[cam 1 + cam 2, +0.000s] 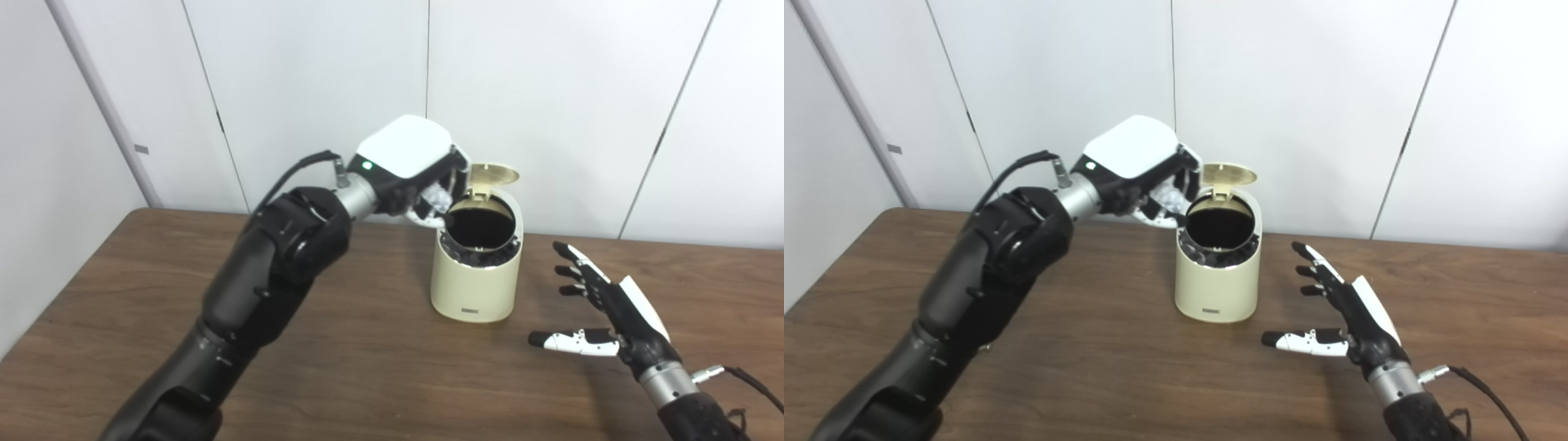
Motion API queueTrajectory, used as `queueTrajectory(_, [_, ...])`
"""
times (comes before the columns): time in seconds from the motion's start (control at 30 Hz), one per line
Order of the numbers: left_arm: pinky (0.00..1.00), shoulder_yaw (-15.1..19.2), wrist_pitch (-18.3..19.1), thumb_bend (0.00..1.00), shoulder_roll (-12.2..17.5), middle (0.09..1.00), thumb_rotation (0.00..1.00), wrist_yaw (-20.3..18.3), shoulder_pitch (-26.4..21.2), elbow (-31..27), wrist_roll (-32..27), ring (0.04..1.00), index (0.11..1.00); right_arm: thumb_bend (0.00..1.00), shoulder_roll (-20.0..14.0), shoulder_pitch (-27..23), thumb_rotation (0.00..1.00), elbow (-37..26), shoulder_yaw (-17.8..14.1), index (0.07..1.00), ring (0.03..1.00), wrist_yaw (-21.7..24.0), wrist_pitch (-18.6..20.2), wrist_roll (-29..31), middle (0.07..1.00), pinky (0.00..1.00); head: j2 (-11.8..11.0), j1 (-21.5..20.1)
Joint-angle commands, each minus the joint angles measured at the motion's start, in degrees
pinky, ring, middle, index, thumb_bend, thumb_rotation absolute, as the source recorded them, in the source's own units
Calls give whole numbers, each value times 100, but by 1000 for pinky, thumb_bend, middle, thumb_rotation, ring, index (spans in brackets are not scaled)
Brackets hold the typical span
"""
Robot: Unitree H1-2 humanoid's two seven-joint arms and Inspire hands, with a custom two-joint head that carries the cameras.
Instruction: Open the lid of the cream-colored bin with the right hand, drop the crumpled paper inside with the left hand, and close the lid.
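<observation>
While the lid (492, 174) stands up at frame centre, the left hand (410, 165) clasps the crumpled paper (436, 199) at the left rim of the cream-colored bin (474, 288). Released there, it may fall outside. The right hand (603, 306) waits spread, empty, lower right.

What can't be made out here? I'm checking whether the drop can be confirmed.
- Crumpled paper: mostly hidden by the left hand, both views; grip unclear.
- Bin interior: dark, contents unreadable.
- Label low on the bin: too small to read.
- Right hand: open beside the bin, forearm cut off by the bottom edge.
</observation>
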Motion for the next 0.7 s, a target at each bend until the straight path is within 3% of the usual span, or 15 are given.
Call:
queueTrajectory(0.0, [192,16,-94,525,-22,472,0,237,-365,-12,21,236,483,817,21,-153,252,-245,-29,927,876,-138,-124,-33,950,758,15,-18])
queueTrajectory(0.27, [194,-81,-205,524,-220,472,0,327,-385,261,13,239,483,820,47,-162,255,-261,-54,930,873,-119,-106,-56,953,759,16,-66])
queueTrajectory(0.37, [246,-104,-207,516,-284,401,0,428,-349,370,20,290,505,824,63,-159,257,-278,-56,927,872,-133,-92,-73,951,762,20,-84])
queueTrajectory(0.5, [284,-201,-325,516,-340,398,0,807,-294,580,210,310,509,828,75,-153,259,-300,-60,924,868,-156,-60,-112,948,760,25,-103])
queueTrajectory(0.67, [275,-317,-498,518,-408,400,0,1577,-174,954,553,311,504,827,67,-133,263,-309,-53,924,866,-174,-110,-135,947,755,42,-122])
